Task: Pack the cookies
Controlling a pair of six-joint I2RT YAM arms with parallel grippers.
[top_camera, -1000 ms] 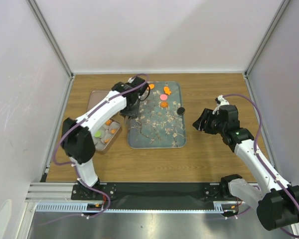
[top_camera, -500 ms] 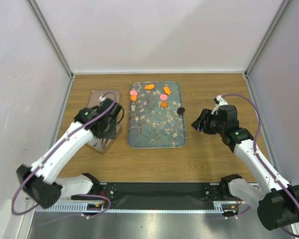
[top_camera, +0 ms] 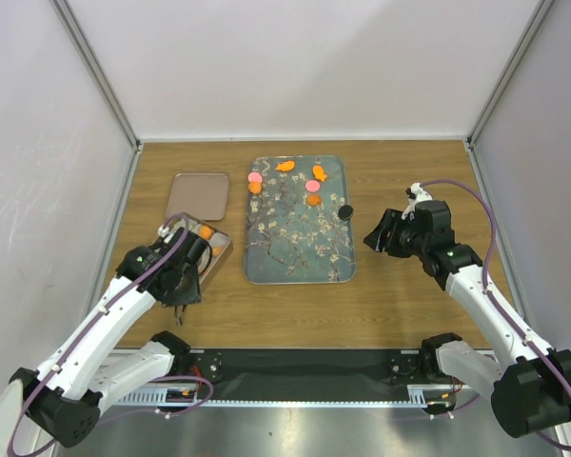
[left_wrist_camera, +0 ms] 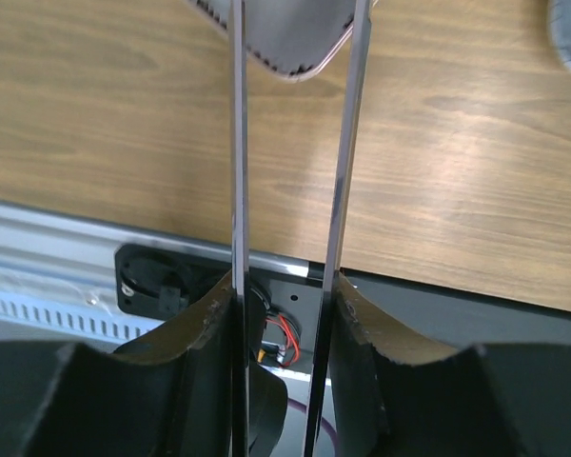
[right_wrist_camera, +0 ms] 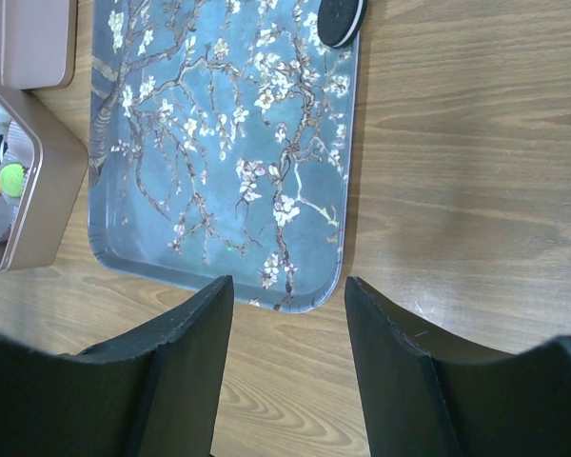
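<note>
Cookies lie on the far part of the floral tray (top_camera: 300, 238): pink discs (top_camera: 255, 177), orange fish shapes (top_camera: 285, 166) and orange discs (top_camera: 313, 199). A black cookie (top_camera: 344, 211) sits at the tray's right edge and also shows in the right wrist view (right_wrist_camera: 341, 19). More cookies (top_camera: 206, 231) lie in the open tin (top_camera: 219, 259). My left gripper (top_camera: 178, 284) is near the tin's front corner and is shut on thin metal tongs (left_wrist_camera: 236, 143). The blades are apart and their tips are in view from above. My right gripper (top_camera: 376, 233) is open and empty, right of the tray.
The tin's brownish-pink lid (top_camera: 198, 195) lies behind the tin. In the right wrist view I see the tray (right_wrist_camera: 219, 143), the tin (right_wrist_camera: 48, 181) with a green cookie (right_wrist_camera: 12, 178), and the lid (right_wrist_camera: 35, 38). The table's near edge and metal rail (left_wrist_camera: 76, 238) lie below my left gripper.
My left arm has pulled back from the tray's far left, over the tin, to the near left. The tin and its cookies now show. The right arm barely moved.
</note>
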